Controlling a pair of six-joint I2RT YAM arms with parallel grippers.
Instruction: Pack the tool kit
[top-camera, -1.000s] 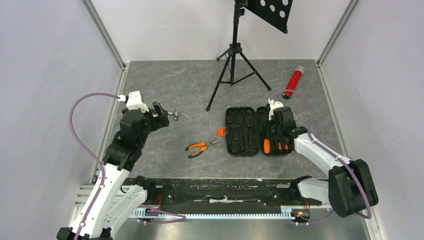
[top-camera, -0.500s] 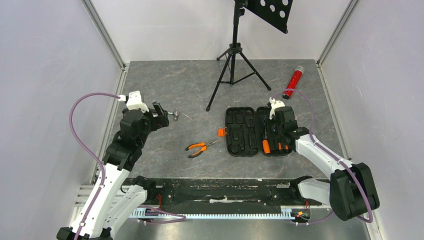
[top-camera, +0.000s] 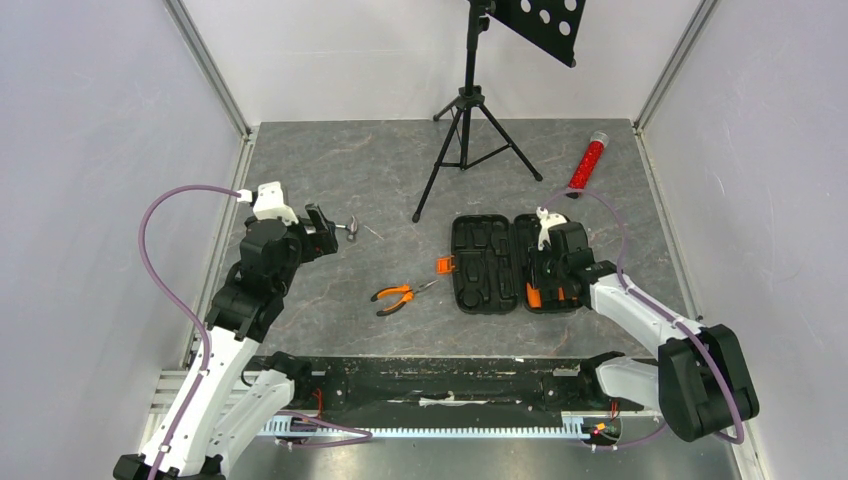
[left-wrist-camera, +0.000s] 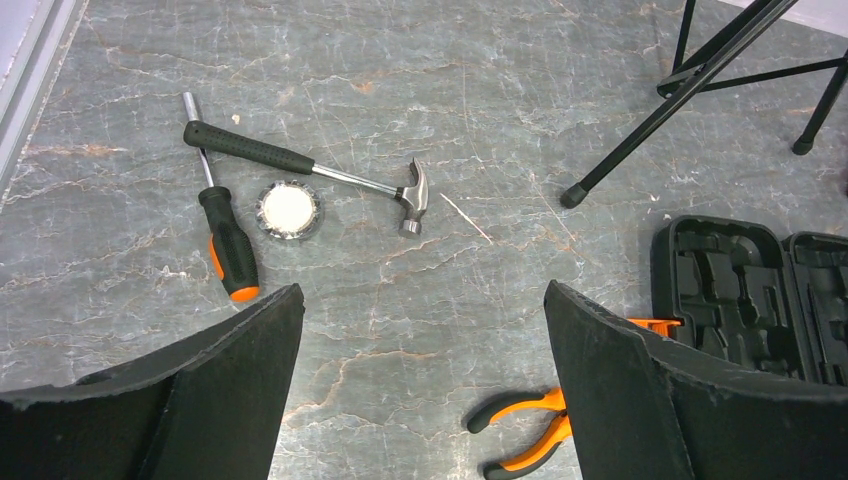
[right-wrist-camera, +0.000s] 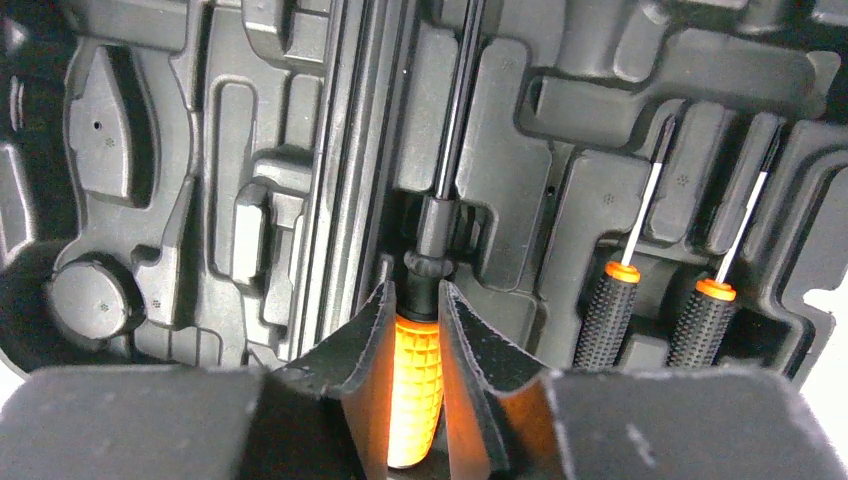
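**Inspector:** Tool kit case (top-camera: 478, 262) lies open and flat on the table (top-camera: 340, 170), right of centre. Both halves face up and the orange latch (top-camera: 443, 265) is on its left edge.

**Supervisor:** Change over the last second?

**Inspector:** The right arm has drawn slightly back toward the near edge. Seen from above, the orange handle beneath it has stayed in place in the case's right half. The left arm has not moved.

**Supervisor:** State of the right hand?

**Inspector:** The right hand (right-wrist-camera: 415, 300) is slightly open over the large screwdriver (right-wrist-camera: 414, 400), not gripping it, at its orange handle. The shaft lies along a moulded channel beside the hinge. Whether the tool is fully bedded cannot be told from the wrist view.

**Supervisor:** And the left?

**Inspector:** The left hand (left-wrist-camera: 422, 300) hangs above the table with its fingers wide apart, holding nothing.

**Supervisor:** Meaning for the job?

**Inspector:** Judged a seating step: the screwdriver lies still in the case while the hand moves over it. Two small screwdrivers (right-wrist-camera: 610, 320) already sit in slots to its right. Four items are outstanding on the table. The hammer (left-wrist-camera: 300, 165), a second screwdriver (left-wrist-camera: 228, 245) and a small round piece (left-wrist-camera: 288, 208) lie close together ahead of the left hand. The pliers (top-camera: 400, 295) lie just left of the case. Packing looks less than half done, and the lid is not yet shut.
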